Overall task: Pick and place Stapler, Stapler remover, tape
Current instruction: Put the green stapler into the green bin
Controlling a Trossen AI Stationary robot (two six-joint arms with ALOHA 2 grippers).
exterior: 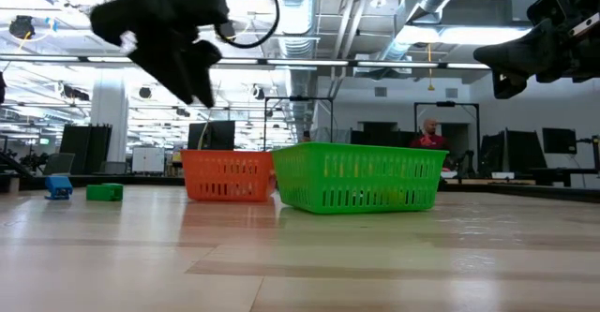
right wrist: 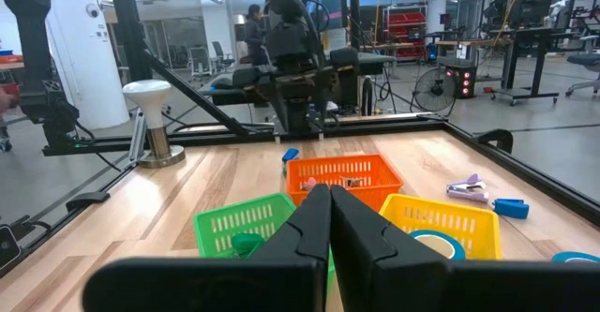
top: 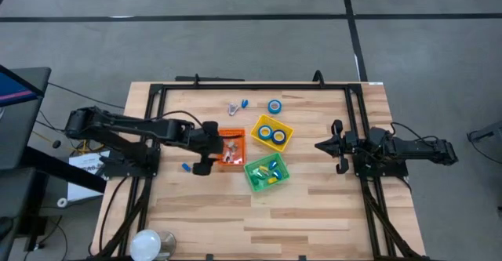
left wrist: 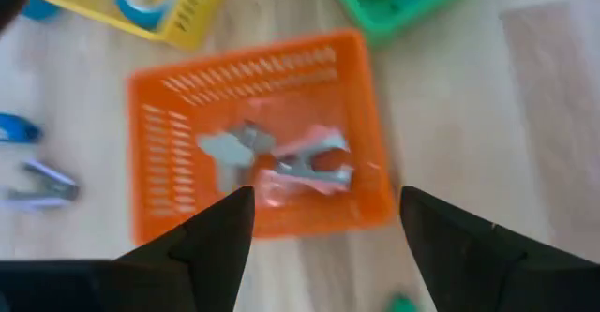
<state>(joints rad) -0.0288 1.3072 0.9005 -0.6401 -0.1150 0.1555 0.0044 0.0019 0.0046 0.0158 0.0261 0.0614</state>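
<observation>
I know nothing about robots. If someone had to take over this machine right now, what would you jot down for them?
Left tool: open, empty, above the near edge of the orange bin.
Right tool: shut, empty, waiting at the table's right side.
Orange bin: staple removers inside.
Yellow bin: two blue tape rolls.
Green bin: small items; what they are cannot be told.
Left on the table: one tape roll, a staple remover and a small blue piece at the far side, and another small blue piece near the left arm.
</observation>
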